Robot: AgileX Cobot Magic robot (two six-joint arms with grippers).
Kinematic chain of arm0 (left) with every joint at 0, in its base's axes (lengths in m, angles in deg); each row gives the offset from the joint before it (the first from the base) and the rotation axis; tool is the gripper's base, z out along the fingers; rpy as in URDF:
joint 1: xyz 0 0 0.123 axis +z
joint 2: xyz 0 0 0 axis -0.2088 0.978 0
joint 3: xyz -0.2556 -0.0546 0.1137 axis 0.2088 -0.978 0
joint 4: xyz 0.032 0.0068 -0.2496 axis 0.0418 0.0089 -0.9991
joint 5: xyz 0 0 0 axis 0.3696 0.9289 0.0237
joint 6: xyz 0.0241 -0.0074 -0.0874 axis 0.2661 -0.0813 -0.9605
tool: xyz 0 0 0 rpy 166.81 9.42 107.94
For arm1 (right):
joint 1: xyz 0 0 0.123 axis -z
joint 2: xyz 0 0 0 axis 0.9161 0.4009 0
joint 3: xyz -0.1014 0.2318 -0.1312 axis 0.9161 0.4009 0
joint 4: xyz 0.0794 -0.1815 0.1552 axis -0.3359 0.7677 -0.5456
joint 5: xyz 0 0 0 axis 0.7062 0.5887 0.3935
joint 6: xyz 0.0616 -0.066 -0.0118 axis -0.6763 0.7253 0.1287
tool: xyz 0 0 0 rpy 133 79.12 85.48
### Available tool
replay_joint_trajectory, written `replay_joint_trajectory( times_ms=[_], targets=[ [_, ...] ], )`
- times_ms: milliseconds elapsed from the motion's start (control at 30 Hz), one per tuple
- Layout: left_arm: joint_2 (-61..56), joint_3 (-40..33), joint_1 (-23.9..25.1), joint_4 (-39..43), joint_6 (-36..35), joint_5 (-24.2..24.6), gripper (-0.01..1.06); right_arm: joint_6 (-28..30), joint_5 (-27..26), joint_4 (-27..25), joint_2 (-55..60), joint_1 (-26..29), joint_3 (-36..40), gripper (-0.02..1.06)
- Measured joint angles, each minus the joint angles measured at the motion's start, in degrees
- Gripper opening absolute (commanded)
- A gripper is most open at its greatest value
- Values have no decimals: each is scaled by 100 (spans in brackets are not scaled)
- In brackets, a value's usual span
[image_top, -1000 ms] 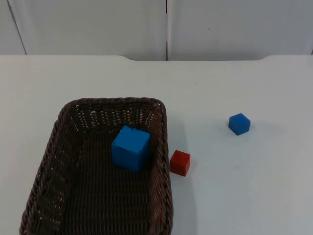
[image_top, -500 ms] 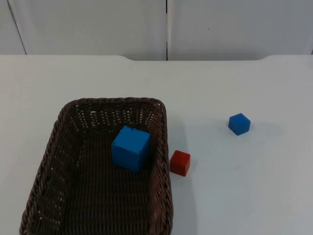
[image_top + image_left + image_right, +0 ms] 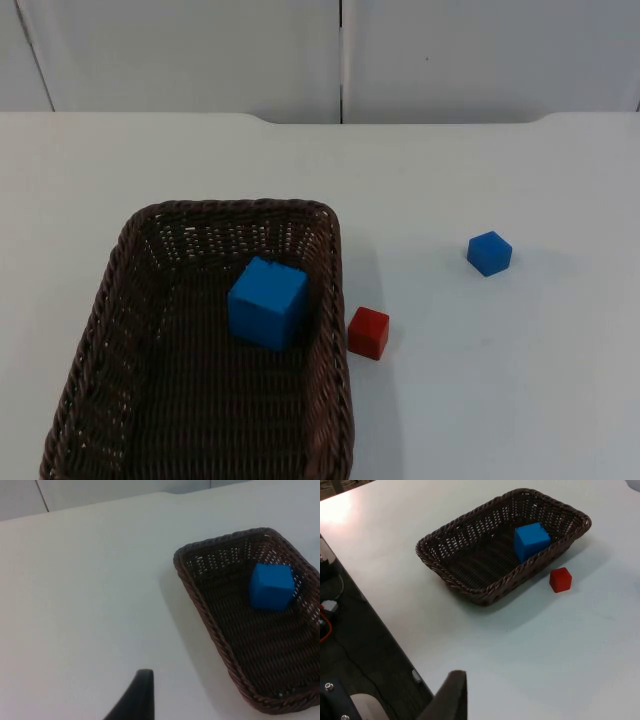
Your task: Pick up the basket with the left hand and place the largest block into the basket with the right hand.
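A dark brown wicker basket [image 3: 235, 207] rests on the white table at the front left. The largest block, a big blue cube [image 3: 267, 302], lies inside it near its right wall. In the left wrist view the basket [image 3: 220, 540] and the blue cube [image 3: 271, 586] lie well off from my left gripper [image 3: 135, 700], which hangs over bare table. My right gripper [image 3: 451, 695] is far back from the basket [image 3: 485, 599] and the blue cube [image 3: 531, 540]. Both arms wait, holding nothing.
A small red block [image 3: 368, 332] sits just outside the basket's right wall, also seen as the red block [image 3: 560, 579]. A small blue block [image 3: 489, 252] stands alone at the right. The grey partition wall [image 3: 200, 50] closes the back.
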Motion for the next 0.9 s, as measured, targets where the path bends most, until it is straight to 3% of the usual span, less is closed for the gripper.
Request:
replay_joint_trajectory(
  times_ms=[500, 900],
  targets=[
    [0, 0, 1424, -13, 0, 0, 105, 0, 0, -11, 0, 0, 0, 105],
    [0, 0, 1502, -13, 0, 0, 105, 0, 0, -11, 0, 15, 0, 105]
  ],
)
